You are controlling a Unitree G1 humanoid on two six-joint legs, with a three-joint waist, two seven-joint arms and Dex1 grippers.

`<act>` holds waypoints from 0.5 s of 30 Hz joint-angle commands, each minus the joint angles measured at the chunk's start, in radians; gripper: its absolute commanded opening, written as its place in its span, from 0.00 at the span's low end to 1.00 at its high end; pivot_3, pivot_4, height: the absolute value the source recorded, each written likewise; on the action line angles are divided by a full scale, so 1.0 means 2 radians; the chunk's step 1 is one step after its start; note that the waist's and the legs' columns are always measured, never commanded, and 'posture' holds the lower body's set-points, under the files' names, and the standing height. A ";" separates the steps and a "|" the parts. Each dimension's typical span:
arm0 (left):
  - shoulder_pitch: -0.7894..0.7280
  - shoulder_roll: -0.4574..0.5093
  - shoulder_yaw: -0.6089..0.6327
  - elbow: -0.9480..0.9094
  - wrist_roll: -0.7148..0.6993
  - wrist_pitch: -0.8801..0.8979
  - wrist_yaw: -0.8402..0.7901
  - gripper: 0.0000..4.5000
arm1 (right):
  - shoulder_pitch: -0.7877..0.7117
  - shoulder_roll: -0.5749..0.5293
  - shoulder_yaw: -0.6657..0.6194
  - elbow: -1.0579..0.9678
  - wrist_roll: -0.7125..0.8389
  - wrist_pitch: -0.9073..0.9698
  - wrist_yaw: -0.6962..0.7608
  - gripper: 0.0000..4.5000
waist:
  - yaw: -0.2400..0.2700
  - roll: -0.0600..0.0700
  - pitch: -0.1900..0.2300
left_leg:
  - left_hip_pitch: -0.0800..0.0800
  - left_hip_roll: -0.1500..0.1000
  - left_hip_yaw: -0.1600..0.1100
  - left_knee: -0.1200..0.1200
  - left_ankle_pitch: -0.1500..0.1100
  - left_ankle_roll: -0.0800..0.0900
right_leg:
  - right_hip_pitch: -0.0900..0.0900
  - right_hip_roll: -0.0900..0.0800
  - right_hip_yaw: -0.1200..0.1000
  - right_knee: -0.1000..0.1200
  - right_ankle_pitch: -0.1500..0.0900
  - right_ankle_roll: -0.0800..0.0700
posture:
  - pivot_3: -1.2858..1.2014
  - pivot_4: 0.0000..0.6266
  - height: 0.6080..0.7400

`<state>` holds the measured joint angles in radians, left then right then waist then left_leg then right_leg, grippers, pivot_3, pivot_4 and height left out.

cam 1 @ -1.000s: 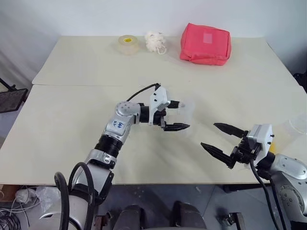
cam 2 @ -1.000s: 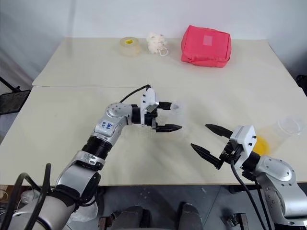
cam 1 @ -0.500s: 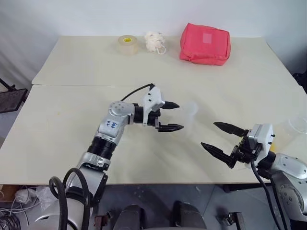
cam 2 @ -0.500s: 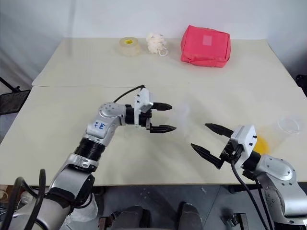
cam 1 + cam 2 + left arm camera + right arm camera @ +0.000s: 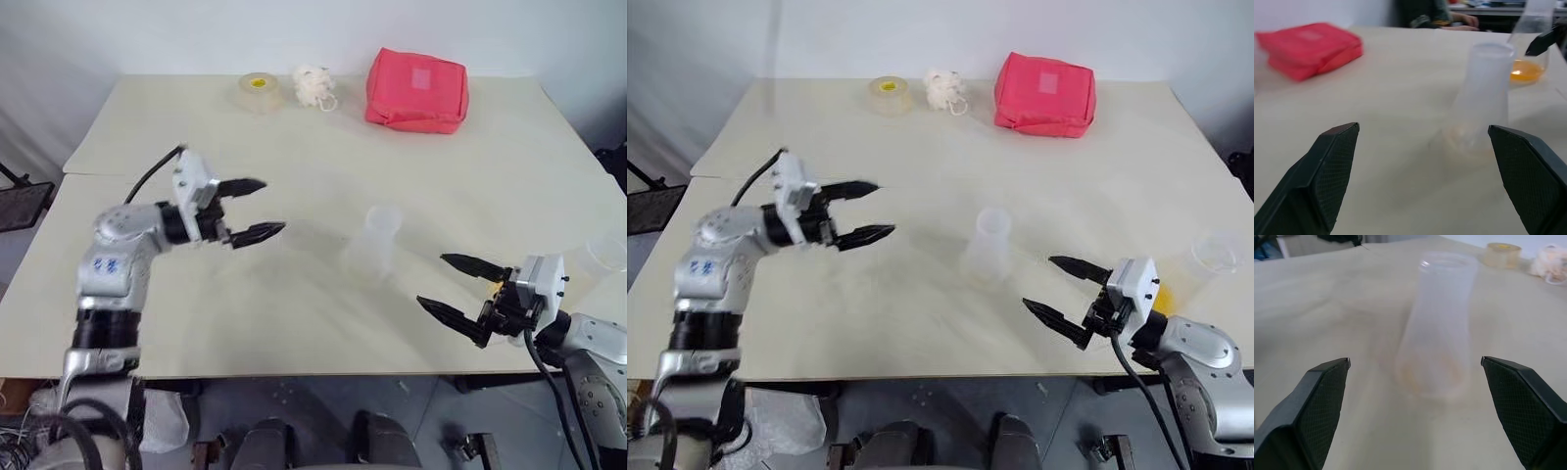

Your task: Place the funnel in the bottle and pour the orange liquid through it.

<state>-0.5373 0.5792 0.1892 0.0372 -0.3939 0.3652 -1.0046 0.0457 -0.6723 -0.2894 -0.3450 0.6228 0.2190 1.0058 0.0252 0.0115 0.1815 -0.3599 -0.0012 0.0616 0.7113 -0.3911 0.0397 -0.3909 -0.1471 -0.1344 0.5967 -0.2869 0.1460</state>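
Note:
The clear bottle (image 5: 377, 240) stands upright near the table's middle, and it also shows in the left wrist view (image 5: 1484, 93) and the right wrist view (image 5: 1437, 328). The funnel is too clear to tell apart from the bottle's neck. The orange liquid (image 5: 1164, 294) sits in a wide clear cup (image 5: 1212, 259) at the far right edge. My left gripper (image 5: 272, 206) is open and empty, well to the left of the bottle. My right gripper (image 5: 431, 280) is open and empty, right of the bottle and nearer the front edge, with the cup behind it.
A red pouch (image 5: 418, 90), a roll of tape (image 5: 258, 90) and a white fluffy ball (image 5: 313, 86) lie along the far side of the table (image 5: 196, 304). In the left wrist view, one right finger (image 5: 1547, 39) shows in front of the cup.
My left gripper, open throughout, has pulled away from the bottle to the left, leaving the bottle standing in plain view. The right arm has stayed in place.

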 commanded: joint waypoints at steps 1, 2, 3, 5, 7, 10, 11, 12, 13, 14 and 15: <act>0.059 0.020 0.060 -0.080 -0.030 0.016 0.035 1.00 | -0.001 -0.013 -0.013 -0.002 0.016 -0.003 0.023 1.00 | 0.000 0.000 0.000 | 0.000 0.001 0.000 0.001 0.000 0.000 | 0.000 0.000 0.000 0.000 0.000 0.000 | 0.52 0.24 1.00; 0.092 0.024 0.079 -0.100 -0.036 0.024 0.044 1.00 | -0.004 -0.016 -0.011 0.002 0.017 -0.002 0.030 1.00 | 0.000 0.000 0.000 | 0.000 0.001 0.000 0.001 0.000 0.000 | 0.000 0.000 0.000 0.000 0.000 0.000 | 0.52 0.24 1.00; 0.115 0.027 0.091 -0.115 -0.042 0.030 0.051 1.00 | -0.005 -0.018 -0.010 0.006 0.019 -0.001 0.036 1.00 | 0.000 0.000 0.000 | 0.000 0.001 0.000 0.001 0.000 0.000 | 0.000 0.000 0.000 0.000 0.000 0.000 | 0.52 0.24 1.00; 0.180 0.026 0.128 -0.150 -0.046 0.030 0.068 1.00 | -0.019 -0.019 -0.003 0.019 0.020 0.001 0.045 1.00 | -0.001 0.000 0.000 | 0.000 0.001 0.000 0.001 0.000 0.000 | 0.000 -0.001 0.001 0.000 0.000 0.000 | 0.52 0.24 1.00; 0.239 0.016 0.165 -0.180 -0.055 0.028 0.087 1.00 | -0.034 -0.019 0.006 0.032 0.019 0.002 0.055 1.00 | -0.001 0.000 0.000 | 0.000 0.001 0.000 0.001 0.000 0.000 | 0.000 -0.001 0.001 0.000 0.000 0.000 | 0.52 0.24 1.00; 0.315 -0.002 0.208 -0.214 -0.072 0.018 0.099 1.00 | -0.044 -0.021 0.013 0.041 0.017 -0.002 0.075 1.00 | 0.000 0.000 0.000 | 0.000 0.001 0.000 0.001 0.000 0.000 | 0.000 0.000 0.001 0.000 0.000 0.000 | 0.52 0.24 1.00; 0.335 -0.005 0.216 -0.223 -0.076 0.016 0.100 1.00 | -0.046 -0.021 0.013 0.042 0.020 -0.002 0.082 1.00 | 0.001 0.000 0.000 | 0.000 0.001 0.000 0.001 0.000 0.000 | 0.000 0.000 0.001 0.000 0.000 0.000 | 0.52 0.24 1.00; 0.355 -0.011 0.224 -0.231 -0.080 0.014 0.103 1.00 | -0.048 -0.023 0.015 0.042 0.024 0.001 0.091 1.00 | 0.002 0.000 0.000 | 0.000 0.001 -0.001 0.001 0.000 0.000 | 0.001 -0.001 0.001 0.000 0.000 0.000 | 0.52 0.24 1.00; 0.372 -0.015 0.230 -0.238 -0.080 0.011 0.105 1.00 | -0.049 -0.025 0.016 0.041 0.027 0.002 0.101 1.00 | 0.002 0.000 0.000 | 0.000 0.001 -0.001 0.002 0.000 0.000 | 0.001 -0.001 0.001 0.000 0.000 0.000 | 0.52 0.24 1.00; 0.387 -0.019 0.233 -0.243 -0.080 0.009 0.109 1.00 | -0.050 -0.027 0.017 0.039 0.031 0.002 0.111 1.00 | 0.002 0.000 0.000 | 0.000 0.001 -0.001 0.002 0.000 0.000 | 0.002 -0.001 0.001 -0.001 0.000 0.000 | 0.52 0.24 1.00; 0.399 -0.022 0.234 -0.248 -0.079 0.007 0.113 1.00 | -0.052 -0.028 0.019 0.038 0.035 0.003 0.121 1.00 | 0.003 0.000 0.000 | 0.000 0.001 -0.002 0.002 0.000 0.000 | 0.002 -0.001 0.001 -0.001 0.000 0.000 | 0.52 0.24 1.00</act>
<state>0.2422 0.5431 0.6288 -0.4080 -0.5275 0.4018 -0.7934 -0.0523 -0.7056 -0.2405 -0.2469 0.6591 0.2252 1.2122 0.0303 0.0114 0.1815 -0.3589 -0.0001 0.0577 0.7149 -0.3917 0.0395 -0.3853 -0.1487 -0.1326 0.5942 -0.2869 0.1459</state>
